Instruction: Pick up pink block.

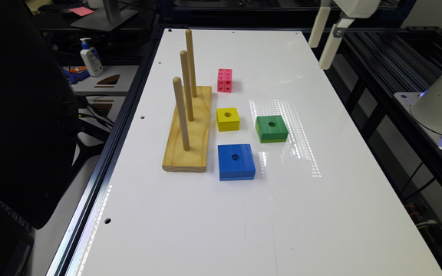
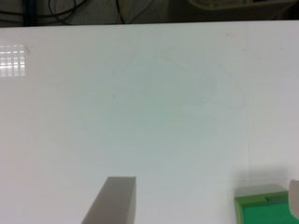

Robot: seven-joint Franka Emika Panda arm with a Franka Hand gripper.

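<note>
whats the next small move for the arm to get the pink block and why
Probably carry the pincer towards the exterior view's left and lower it over the small pink plastic cube with dimpled faces. The pincer hangs high above the white table's far right edge, open and empty, while the cube sits untouched beside the wooden peg board, so alignment comes before descending further.

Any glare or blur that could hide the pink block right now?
Exterior view: striped glare on the table beside the green block; the pink block is sharp and glare-free. Wrist view: soft focus, with a small glare patch on the table.
</note>
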